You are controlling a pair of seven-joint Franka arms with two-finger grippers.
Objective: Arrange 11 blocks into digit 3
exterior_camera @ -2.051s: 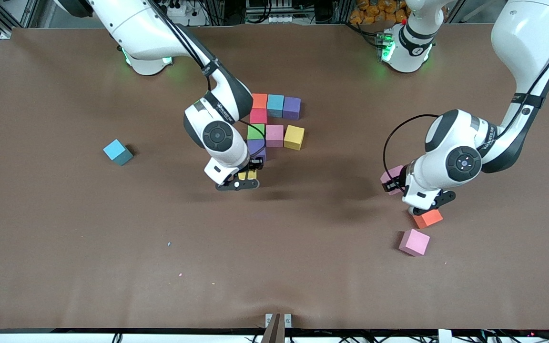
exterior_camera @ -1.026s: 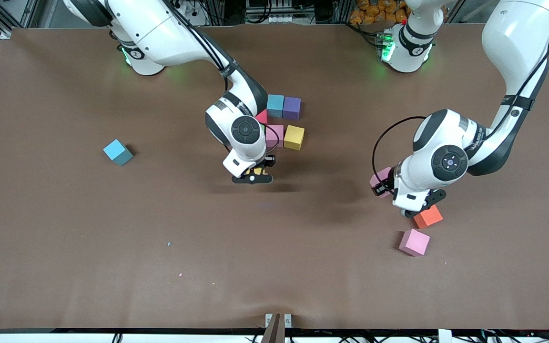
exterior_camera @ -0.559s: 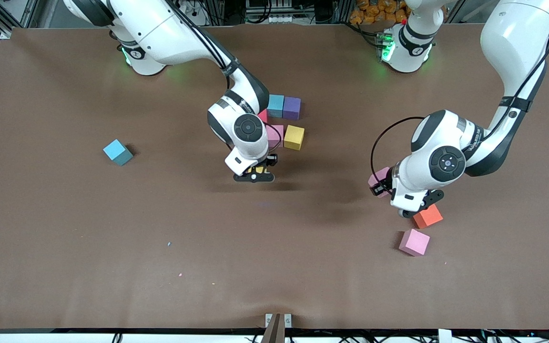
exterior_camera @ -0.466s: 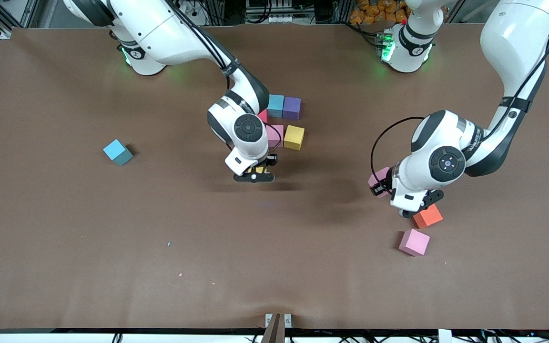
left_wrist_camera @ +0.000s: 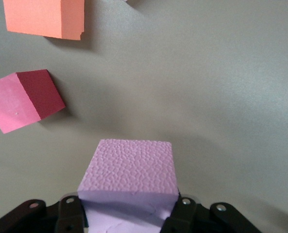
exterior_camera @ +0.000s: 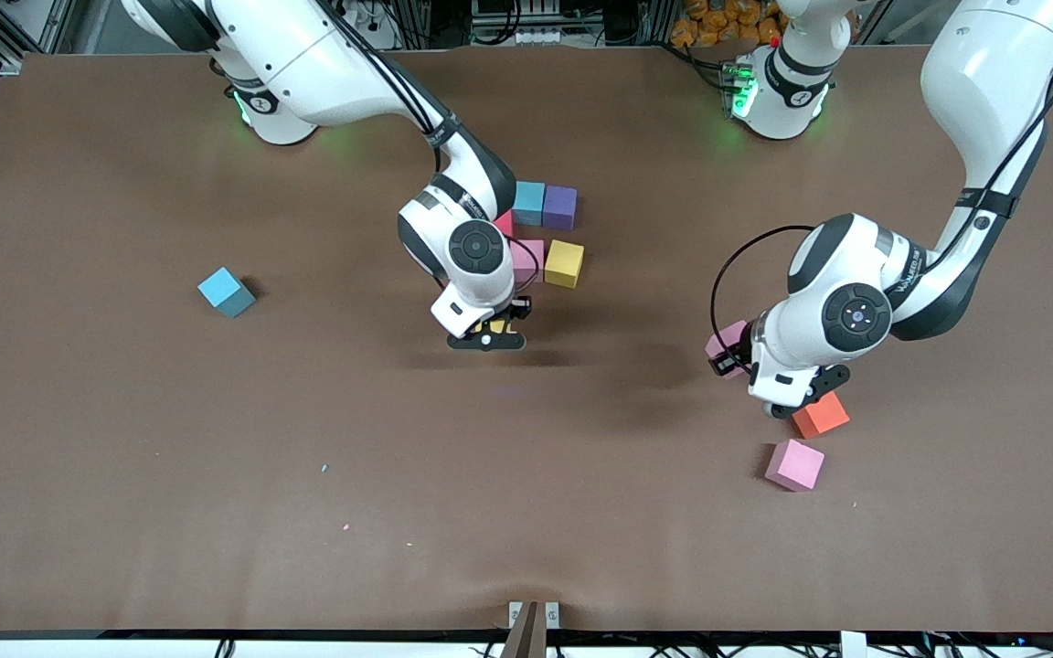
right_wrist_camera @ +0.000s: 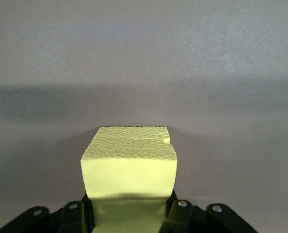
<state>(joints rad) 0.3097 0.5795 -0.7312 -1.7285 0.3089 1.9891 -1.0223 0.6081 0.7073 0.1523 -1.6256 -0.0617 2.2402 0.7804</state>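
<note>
Brown table (exterior_camera: 124, 439): right gripper (exterior_camera: 488, 331) grips yellow block (right_wrist_camera: 129, 167); left gripper (left_wrist_camera: 127, 213) grips pink block (left_wrist_camera: 129, 167).

Two glossy white arms with black joint bands, round dark hubs, looping black cables, black grippers and green-lit bases.

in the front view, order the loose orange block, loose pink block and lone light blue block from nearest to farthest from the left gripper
From the left gripper:
1. orange block, right beside it.
2. pink block, nearer the front camera.
3. light blue block, toward the right arm's end.
</note>
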